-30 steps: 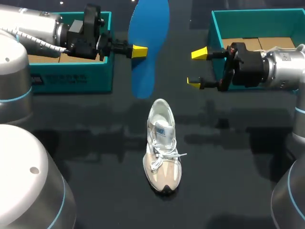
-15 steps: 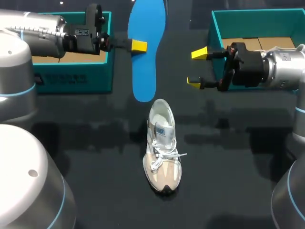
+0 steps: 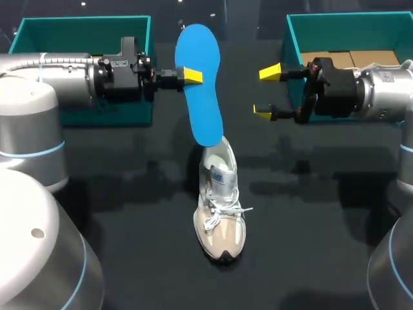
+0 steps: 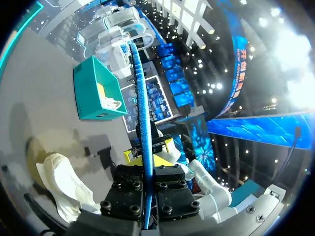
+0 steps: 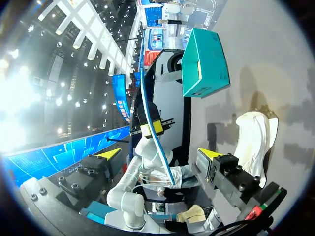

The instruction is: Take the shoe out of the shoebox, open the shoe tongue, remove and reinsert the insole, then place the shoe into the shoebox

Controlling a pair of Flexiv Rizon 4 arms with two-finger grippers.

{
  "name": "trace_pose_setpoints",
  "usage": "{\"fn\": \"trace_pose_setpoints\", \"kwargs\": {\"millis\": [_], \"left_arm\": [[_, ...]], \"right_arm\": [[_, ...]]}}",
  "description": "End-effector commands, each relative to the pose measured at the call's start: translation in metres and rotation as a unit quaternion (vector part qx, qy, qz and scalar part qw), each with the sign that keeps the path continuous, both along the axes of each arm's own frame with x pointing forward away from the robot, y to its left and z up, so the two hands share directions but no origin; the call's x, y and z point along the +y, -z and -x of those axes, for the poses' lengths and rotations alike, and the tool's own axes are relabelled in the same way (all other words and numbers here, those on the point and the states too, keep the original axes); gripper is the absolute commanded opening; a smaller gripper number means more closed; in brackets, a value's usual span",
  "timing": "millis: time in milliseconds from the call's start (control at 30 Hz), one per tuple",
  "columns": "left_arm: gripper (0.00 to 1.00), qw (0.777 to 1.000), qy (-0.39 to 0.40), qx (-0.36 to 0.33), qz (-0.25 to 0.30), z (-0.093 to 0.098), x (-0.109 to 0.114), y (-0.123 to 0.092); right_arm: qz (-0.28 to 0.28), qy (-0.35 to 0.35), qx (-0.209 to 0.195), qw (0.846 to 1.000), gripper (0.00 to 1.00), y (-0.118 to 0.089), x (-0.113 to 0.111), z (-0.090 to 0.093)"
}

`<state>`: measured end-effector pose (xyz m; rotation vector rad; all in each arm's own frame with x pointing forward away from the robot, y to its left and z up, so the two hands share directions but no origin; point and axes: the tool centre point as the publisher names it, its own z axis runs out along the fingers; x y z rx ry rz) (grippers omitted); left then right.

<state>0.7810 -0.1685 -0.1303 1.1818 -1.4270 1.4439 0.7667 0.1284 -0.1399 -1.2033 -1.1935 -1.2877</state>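
Our left gripper (image 3: pixel 191 75) is clenched on the edge of the blue insole (image 3: pixel 203 100). It holds the insole nearly level, with the lower tip well above the shoe (image 3: pixel 220 197), ready, we judge, for reinsertion. The shoe sits on the desk (image 3: pixel 310 226). Our right gripper (image 3: pixel 266 92) hangs released beyond the shoe's right side. The left box (image 3: pixel 77 29) and the right box (image 3: pixel 348 32) flank the far side of the shoe, blocking nothing.

A white and beige sneaker (image 3: pixel 220 200) stands upright mid-table, its toe toward the camera. The blue insole (image 3: pixel 201 90) hangs tilted in the air, pinched between the left gripper's (image 3: pixel 191 75) fingers, its lower end well above the sneaker. The teal left shoebox half (image 3: pixel 77 35) and right shoebox half (image 3: pixel 348 32) sit well apart at the far side, open side up.
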Motion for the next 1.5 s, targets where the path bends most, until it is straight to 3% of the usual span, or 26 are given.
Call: {"fn": "trace_pose_setpoints", "kwargs": {"millis": [33, 367, 633, 833, 1167, 1333, 1500], "left_arm": [[0.00, 0.998, -0.023, 0.050, -0.004, 0.006, -0.007, 0.008], [0.00, 0.999, -0.011, 0.047, -0.002, 0.009, -0.015, 0.019], [0.00, 0.998, 0.000, 0.062, -0.013, 0.007, -0.023, 0.030], [0.00, 0.998, 0.000, 0.062, -0.013, 0.007, -0.023, 0.030], [0.00, 0.998, 0.000, 0.062, -0.013, 0.007, -0.023, 0.030], [0.00, 0.998, 0.000, 0.062, -0.013, 0.007, -0.023, 0.030], [0.00, 0.998, 0.000, 0.062, -0.013, 0.007, -0.023, 0.030]], "right_arm": [[0.001, 0.000, 0.000, 1.000, 1.00, 0.000, 0.000, 0.001], [0.008, 0.000, -0.005, 1.000, 1.00, -0.001, -0.002, 0.001], [0.123, 0.002, -0.032, 0.992, 1.00, -0.024, -0.016, 0.003], [0.223, 0.010, -0.041, 0.974, 1.00, -0.046, -0.021, 0.002], [0.413, 0.022, -0.004, 0.911, 1.00, -0.089, -0.005, 0.000], [0.504, 0.026, 0.013, 0.863, 1.00, -0.109, 0.010, 0.003], [0.561, 0.030, 0.011, 0.827, 1.00, -0.120, 0.025, 0.008]]}}
